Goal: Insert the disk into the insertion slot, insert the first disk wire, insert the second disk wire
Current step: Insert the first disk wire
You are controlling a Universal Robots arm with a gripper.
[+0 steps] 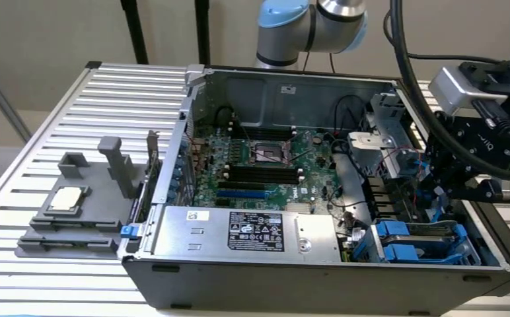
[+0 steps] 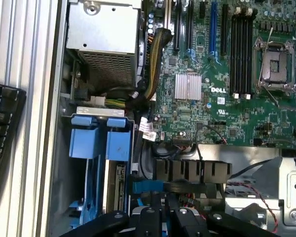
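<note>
The end effector (image 1: 437, 190) (image 2: 163, 212) hung inside the open computer case (image 1: 326, 277), at the exterior view's right; it was closed. Just ahead of its tip lay a blue cable plug (image 2: 147, 186), beside a row of black connectors (image 2: 192, 170). The disk (image 2: 120, 185), in its blue carrier (image 2: 96, 145), sat inside the slot (image 1: 380, 239) at the case's near corner. A silver box (image 1: 237, 231) with a black label lay next to the slot. A grey stand (image 1: 70, 218) stood on the slatted worktop (image 1: 26, 132).
</note>
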